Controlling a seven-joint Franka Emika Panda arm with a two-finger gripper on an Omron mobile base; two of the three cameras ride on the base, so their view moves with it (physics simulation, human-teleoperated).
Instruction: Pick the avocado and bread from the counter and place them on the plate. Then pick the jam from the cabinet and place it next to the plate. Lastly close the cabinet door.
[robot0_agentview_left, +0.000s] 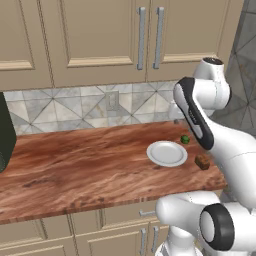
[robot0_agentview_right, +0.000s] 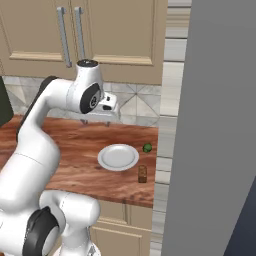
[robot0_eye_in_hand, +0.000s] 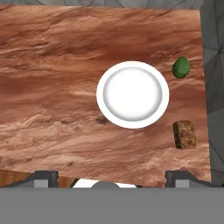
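At the far left of the left base view a dark object (robot0_agentview_left: 6, 132) stands on the surface (robot0_agentview_left: 75, 170), but the frame edge cuts it off, so I cannot tell what it is. The reddish-brown wood-grain surface runs to the right under closed beige wall cabinets (robot0_agentview_left: 100, 35) with grey handles, and a tiled backsplash (robot0_agentview_left: 65, 107) lies between them.

Near the right end of the surface lies the white plate (robot0_agentview_left: 167, 153), and nothing is on it. The avocado (robot0_agentview_left: 185, 139) sits just beside the plate, on its far right side, close to the wall. The bread (robot0_agentview_left: 202, 162) stands on the near right side of the plate, close to the end of the surface. Both are apart from the plate and from each other. In the left base view the white arm partly covers the area to the right of them.

The end effector (robot0_agentview_right: 99, 120) hangs above the surface, about over the near side of the plate, and holds nothing. In the right base view its fingers are small and hard to make out. In the hand view the two finger tips (robot0_eye_in_hand: 43, 178) stand far apart at the bottom edge, so the jaws are wide open, with the plate (robot0_eye_in_hand: 132, 94), the avocado (robot0_eye_in_hand: 181, 68) and the bread (robot0_eye_in_hand: 184, 134) seen from above.

At the right of the right base view a large flat grey panel (robot0_agentview_right: 220, 125) hides everything behind it.
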